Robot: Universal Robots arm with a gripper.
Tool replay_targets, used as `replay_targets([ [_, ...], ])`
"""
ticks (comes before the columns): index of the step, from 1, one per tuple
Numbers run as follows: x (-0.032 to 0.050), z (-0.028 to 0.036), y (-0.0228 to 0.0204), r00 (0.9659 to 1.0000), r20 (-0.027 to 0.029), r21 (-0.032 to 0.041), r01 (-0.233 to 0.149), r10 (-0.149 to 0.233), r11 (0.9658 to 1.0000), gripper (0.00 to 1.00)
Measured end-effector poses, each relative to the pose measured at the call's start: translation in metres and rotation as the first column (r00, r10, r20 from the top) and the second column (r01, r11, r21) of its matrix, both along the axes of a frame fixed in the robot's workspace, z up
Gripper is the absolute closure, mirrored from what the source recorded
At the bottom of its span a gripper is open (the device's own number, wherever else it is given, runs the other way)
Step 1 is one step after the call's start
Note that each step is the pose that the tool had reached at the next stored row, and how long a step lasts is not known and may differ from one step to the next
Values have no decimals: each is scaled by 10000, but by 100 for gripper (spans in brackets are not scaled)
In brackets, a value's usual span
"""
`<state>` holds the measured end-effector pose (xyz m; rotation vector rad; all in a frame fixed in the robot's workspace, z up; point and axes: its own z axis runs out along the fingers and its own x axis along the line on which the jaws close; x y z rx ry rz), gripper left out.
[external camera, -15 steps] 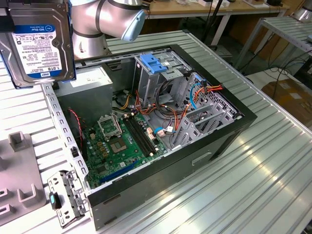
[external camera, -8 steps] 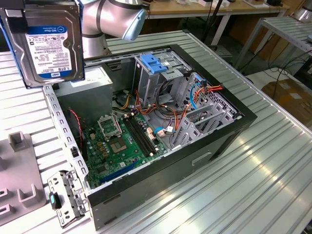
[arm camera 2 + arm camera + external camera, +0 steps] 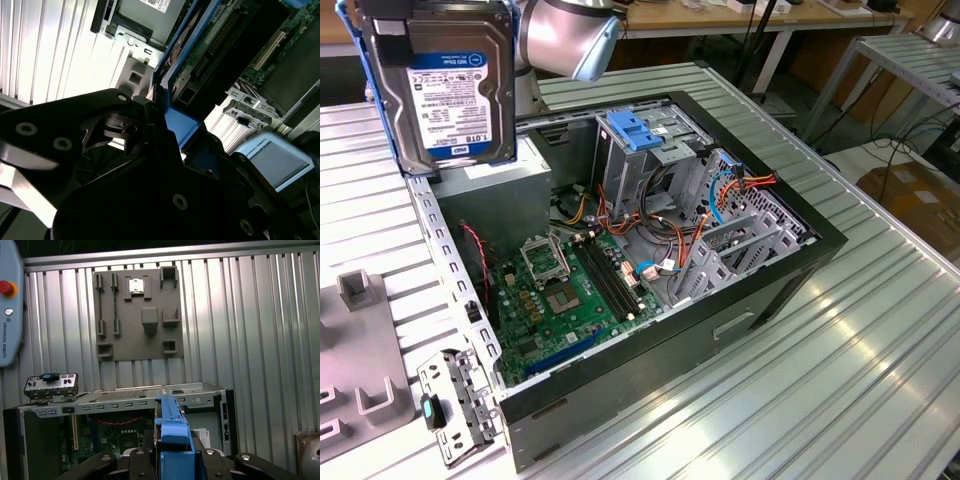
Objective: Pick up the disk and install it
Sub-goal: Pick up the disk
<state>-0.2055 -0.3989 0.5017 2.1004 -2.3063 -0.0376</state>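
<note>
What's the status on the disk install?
Gripper shut on the disk. Held aloft over a corner of the open case, not installed. Loose cables by the drive cage.

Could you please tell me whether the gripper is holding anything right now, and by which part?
The gripper holds the disk, clamped on the edge of its blue carrier bracket, raised above the open computer case.

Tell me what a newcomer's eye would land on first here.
The disk, framed in its blue carrier, hangs at the exterior view's upper left, clamped in the gripper. To its right and lower lies the open computer case on the ribbed metal table, its green motherboard exposed and a blue latch atop its drive cage.
</note>
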Motion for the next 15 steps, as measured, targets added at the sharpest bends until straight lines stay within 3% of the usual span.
replay_targets([
  [15, 355, -8, -21, 9999, -15, -35, 110, -110, 9999, 63],
])
